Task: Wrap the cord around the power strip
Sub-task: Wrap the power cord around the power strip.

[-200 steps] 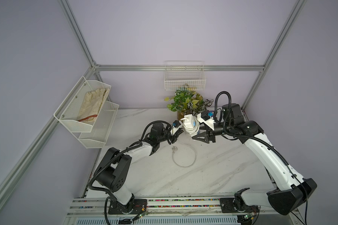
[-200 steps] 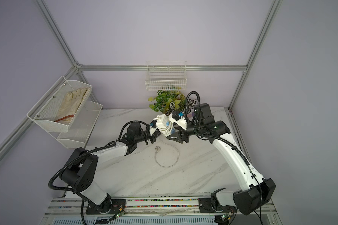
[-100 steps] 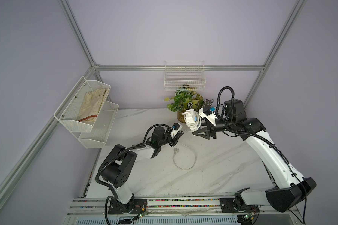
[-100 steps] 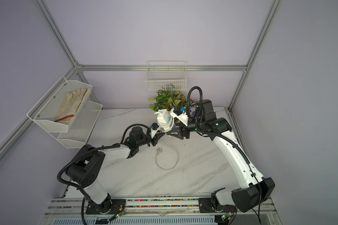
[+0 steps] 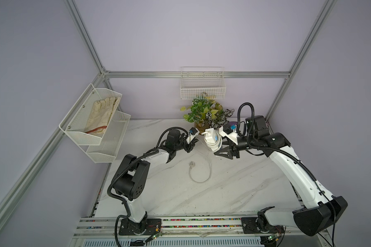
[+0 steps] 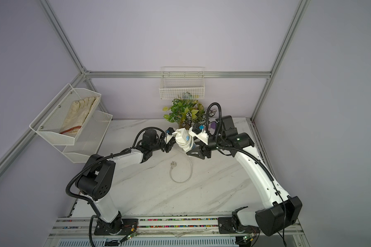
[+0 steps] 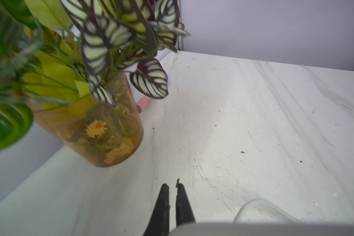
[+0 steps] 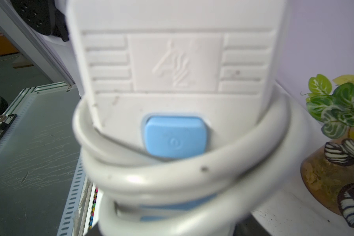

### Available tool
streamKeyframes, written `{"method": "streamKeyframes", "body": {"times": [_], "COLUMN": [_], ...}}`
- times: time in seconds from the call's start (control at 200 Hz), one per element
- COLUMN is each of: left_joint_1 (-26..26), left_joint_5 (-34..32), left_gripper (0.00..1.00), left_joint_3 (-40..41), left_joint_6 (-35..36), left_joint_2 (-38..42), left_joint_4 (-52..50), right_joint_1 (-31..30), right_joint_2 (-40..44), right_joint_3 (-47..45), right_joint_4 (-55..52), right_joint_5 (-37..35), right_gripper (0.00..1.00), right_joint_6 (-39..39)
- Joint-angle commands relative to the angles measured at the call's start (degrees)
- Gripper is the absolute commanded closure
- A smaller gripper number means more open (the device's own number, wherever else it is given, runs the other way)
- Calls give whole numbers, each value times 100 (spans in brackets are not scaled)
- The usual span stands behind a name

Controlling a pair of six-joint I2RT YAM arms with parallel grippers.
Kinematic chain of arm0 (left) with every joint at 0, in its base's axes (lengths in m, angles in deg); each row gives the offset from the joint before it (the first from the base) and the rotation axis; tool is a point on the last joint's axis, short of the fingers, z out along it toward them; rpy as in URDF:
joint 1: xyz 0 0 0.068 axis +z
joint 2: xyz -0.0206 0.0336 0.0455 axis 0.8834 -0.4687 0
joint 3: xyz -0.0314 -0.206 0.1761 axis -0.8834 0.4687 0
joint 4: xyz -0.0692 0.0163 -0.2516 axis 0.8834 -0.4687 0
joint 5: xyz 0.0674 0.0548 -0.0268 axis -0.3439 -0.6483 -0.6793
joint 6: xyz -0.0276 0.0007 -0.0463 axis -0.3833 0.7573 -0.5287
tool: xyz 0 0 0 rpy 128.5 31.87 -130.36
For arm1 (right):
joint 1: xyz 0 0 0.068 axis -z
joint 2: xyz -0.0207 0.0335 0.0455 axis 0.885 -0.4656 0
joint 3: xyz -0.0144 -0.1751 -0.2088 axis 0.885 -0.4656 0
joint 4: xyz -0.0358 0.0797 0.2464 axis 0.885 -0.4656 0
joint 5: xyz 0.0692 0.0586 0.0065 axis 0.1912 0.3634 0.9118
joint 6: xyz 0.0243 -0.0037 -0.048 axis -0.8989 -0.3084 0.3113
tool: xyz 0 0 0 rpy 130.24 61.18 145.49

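Observation:
The white power strip point(image 5: 210, 138) stands upright in the air, with my right gripper point(image 5: 218, 148) shut on its lower part. Its blue button point(image 8: 175, 137) faces the right wrist camera. Several turns of the pale cord point(image 8: 172, 177) circle the strip just below the button. The rest of the cord point(image 5: 209, 171) drops to the table in a loose loop that ends at the white plug point(image 5: 192, 164). My left gripper point(image 5: 193, 142) hovers just left of the strip. Its fingers point(image 7: 165, 187) are together with the cord pinched between them.
A potted plant point(image 5: 208, 115) in an amber pot point(image 7: 102, 130) stands right behind the strip. A wire basket point(image 5: 202, 85) hangs on the back wall. A mesh shelf point(image 5: 79, 136) holding gloves hangs on the left wall. The marble table point(image 5: 234, 188) extends toward the front rail.
The left gripper dipped toward the table, then came back up beside the strip, and its jaws closed on the cord. The right gripper raised the strip slightly and lowered it again.

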Motion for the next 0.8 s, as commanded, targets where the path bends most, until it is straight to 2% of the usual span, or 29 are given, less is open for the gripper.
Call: {"method": "streamKeyframes", "body": {"times": [0.0, 0.16, 0.255, 0.405, 0.585, 0.79], "left_joint_1": [132, 221, 276, 292, 286, 143], "left_joint_5": [-401, -510, -548, -552, -518, -585], "left_gripper": [100, 100, 100, 100, 100, 100], "left_joint_3": [-884, -1876, -2291, -2556, -2699, -2864], "left_joint_6": [461, 857, 966, 1159, 1244, 1431], "left_joint_2": [-195, -330, -333, -240, -42, 218], "left_joint_4": [-734, -1566, -1885, -2145, -2400, -2852], "right_joint_1": [-112, -472, -526, -623, -888, -941], "right_joint_2": [222, 122, 147, 129, -245, -741], "right_joint_3": [-120, -517, -765, -953, -944, -715], "right_joint_4": [-739, -1077, -1002, -926, -835, -610], "right_joint_5": [556, -346, -500, -962, -2189, -2985], "right_gripper": [100, 100, 100, 100, 100, 100], "right_joint_6": [969, 1295, 1295, 1229, 689, 81]}}
